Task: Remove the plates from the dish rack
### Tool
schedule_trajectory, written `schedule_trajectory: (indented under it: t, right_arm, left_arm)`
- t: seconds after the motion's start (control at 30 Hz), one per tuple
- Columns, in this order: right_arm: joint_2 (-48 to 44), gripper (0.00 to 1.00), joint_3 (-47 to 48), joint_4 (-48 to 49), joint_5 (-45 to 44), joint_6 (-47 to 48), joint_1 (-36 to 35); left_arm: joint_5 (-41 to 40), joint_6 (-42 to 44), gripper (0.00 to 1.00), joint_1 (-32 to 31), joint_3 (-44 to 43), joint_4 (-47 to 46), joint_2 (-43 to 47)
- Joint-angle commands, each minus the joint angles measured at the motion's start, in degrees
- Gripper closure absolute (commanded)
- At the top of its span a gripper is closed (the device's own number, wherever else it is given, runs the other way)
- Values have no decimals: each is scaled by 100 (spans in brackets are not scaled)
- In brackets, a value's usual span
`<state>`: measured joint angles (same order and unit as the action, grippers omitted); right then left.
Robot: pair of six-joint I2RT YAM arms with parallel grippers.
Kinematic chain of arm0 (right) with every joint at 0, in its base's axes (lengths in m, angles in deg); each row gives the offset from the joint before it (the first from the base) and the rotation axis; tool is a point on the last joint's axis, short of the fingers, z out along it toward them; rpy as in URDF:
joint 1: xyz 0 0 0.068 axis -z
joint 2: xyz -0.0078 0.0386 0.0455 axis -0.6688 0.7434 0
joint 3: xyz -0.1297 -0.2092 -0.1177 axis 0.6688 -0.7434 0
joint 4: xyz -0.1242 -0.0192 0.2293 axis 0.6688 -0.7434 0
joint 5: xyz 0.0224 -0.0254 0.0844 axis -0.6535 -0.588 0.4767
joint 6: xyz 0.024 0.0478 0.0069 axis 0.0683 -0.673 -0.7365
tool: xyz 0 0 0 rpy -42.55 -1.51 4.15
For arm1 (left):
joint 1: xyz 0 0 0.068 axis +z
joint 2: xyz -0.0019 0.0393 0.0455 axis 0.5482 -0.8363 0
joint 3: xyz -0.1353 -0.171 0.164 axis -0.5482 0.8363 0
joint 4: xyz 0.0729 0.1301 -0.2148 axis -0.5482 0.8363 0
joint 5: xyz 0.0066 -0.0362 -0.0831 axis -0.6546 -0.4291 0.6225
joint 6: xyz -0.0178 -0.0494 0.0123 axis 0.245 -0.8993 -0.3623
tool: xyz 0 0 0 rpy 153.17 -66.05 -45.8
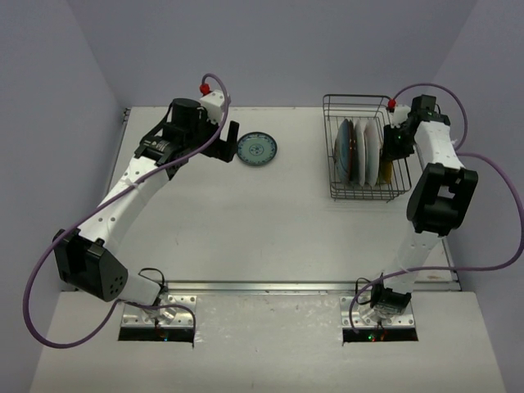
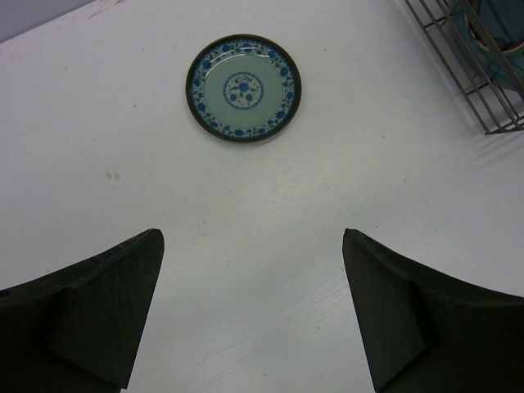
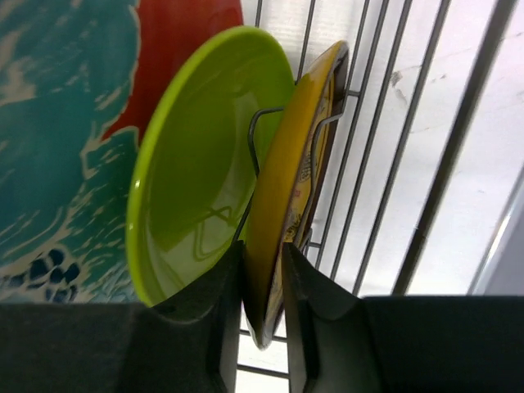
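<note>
The dark wire dish rack (image 1: 357, 97) stands at the back right with several plates upright in it. In the right wrist view I see a teal-patterned plate (image 3: 57, 123), a red one (image 3: 188, 49), a lime green one (image 3: 196, 164) and a yellow-orange one (image 3: 286, 188). My right gripper (image 1: 391, 152) reaches into the rack's right end, and its fingers (image 3: 262, 254) are closed on the lower rim of the yellow-orange plate. A small teal-patterned plate (image 1: 257, 149) lies flat on the table. My left gripper (image 1: 228, 143) hovers just left of it, open and empty (image 2: 252, 237).
The rack's wire wall (image 3: 409, 164) stands right behind the yellow-orange plate. The rack's corner (image 2: 483, 82) shows at the top right of the left wrist view. The small plate (image 2: 243, 88) lies ahead of the left fingers. Walls close in the table at the back and sides.
</note>
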<state>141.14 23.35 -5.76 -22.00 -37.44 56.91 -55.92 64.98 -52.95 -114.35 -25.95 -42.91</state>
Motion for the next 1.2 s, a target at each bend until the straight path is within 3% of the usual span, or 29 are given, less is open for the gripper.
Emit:
schedule_trajectory:
  t: [0.0, 0.1, 0.6, 0.73, 0.83, 0.97, 1.17]
  right_arm:
    - [50, 80, -72, 141, 75, 135, -39]
    - [-65, 100, -80, 21, 250, 148, -43]
    - [-2050, 100, 771, -834, 1230, -250, 118]
    - [-2541, 100, 943, -674, 1495, 13, 106]
    - [-3029, 100, 756, -274, 1868, 741, 19]
    - [-4100, 100, -159, 286, 2039, 1859, -639]
    - [-5290, 100, -1667, 1239, 1211, 3612, -2766]
  left_arm:
    - [-97, -31, 11, 19, 68, -322, 66]
    - [-97, -61, 11, 19, 89, -352, 27]
    - [396, -698, 3, 39, -186, -122, -167]
    - [705, -804, 3, 102, -156, -133, -112]
    - [1017, -896, 4, 212, -191, -107, -71]
    - [1853, -1062, 7, 474, -400, -11, -53]
    - [3539, -1187, 11, 819, -921, 253, -106]
